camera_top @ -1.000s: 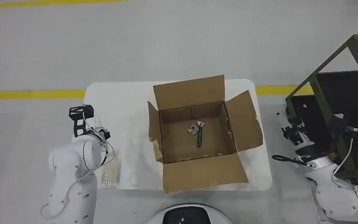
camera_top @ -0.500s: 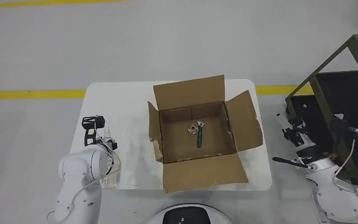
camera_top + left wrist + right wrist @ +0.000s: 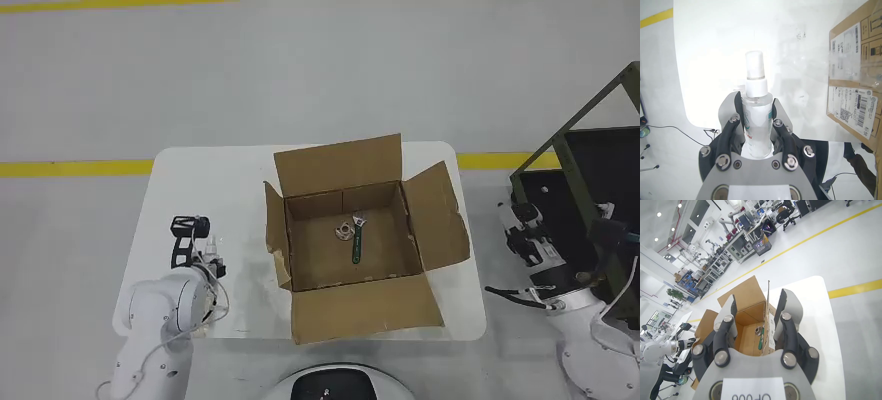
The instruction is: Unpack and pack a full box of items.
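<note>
An open cardboard box [image 3: 350, 240] stands mid-table with its flaps spread. On its floor lie a green-handled wrench [image 3: 357, 246] and a small metal fitting [image 3: 343, 231]. My left gripper [image 3: 208, 262] is over the table's left part, a short way from the box. It is shut on a clear spray bottle [image 3: 757, 117] with a white collar and a clear cap, held by its body between the fingers [image 3: 738, 106]. My right gripper [image 3: 759, 298] is open and holds nothing, off the table's right edge [image 3: 522, 228]. Past it the box [image 3: 745, 317], the fitting [image 3: 758, 331] and the wrench [image 3: 761, 343] show.
The white table [image 3: 220, 190] has bare surface left of the box. The box's labelled outer side [image 3: 853, 85] faces the left gripper. A dark green metal rack [image 3: 590, 150] stands right of the table, close behind the right arm.
The left arm has carried the spray bottle to the right and nearer the table's front, closer to the box. The right arm has shifted only slightly.
</note>
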`<state>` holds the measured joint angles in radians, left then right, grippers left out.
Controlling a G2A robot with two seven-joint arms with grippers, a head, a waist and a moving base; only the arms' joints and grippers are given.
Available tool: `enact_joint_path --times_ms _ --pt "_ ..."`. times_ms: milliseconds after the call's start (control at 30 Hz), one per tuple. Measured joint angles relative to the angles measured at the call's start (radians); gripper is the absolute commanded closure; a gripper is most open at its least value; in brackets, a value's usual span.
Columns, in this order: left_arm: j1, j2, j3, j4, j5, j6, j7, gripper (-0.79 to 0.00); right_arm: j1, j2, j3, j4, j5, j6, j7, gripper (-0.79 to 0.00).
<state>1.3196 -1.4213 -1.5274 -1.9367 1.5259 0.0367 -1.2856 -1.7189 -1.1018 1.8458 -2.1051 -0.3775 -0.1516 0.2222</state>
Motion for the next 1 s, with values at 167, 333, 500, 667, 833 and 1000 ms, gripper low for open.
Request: enact_joint_path --times_ms 167,333,500,667,833,1000 --pt "0.078 0.005 0.033 -0.016 -0.01 -0.088 0.027 0.0 -0.007 -0.003 0.001 -0.007 -0.001 -0.006 -0.001 0.0" --pt "0.141 0.009 0.06 0.0 -0.003 -0.125 0.133 0.0 -0.011 -0.006 -0.005 -0.012 0.0 -0.013 -0.009 -0.006" --pt "0.163 0.013 0.085 0.067 0.059 -0.13 0.236 0.0 -0.02 -0.008 -0.008 -0.017 0.0 -0.02 -0.006 -0.015" --pt "0.156 0.015 0.107 0.14 0.103 -0.126 0.288 0.0 -0.03 -0.011 -0.011 -0.024 0.001 -0.029 0.001 -0.031" --pt "0.136 0.014 0.115 0.187 0.116 -0.092 0.269 0.0 -0.036 -0.012 -0.008 -0.024 -0.003 -0.033 0.007 -0.043" --pt "0.1 0.008 0.119 0.224 0.078 -0.026 0.225 0.0 -0.033 -0.014 -0.007 -0.025 -0.009 -0.032 0.009 -0.062"
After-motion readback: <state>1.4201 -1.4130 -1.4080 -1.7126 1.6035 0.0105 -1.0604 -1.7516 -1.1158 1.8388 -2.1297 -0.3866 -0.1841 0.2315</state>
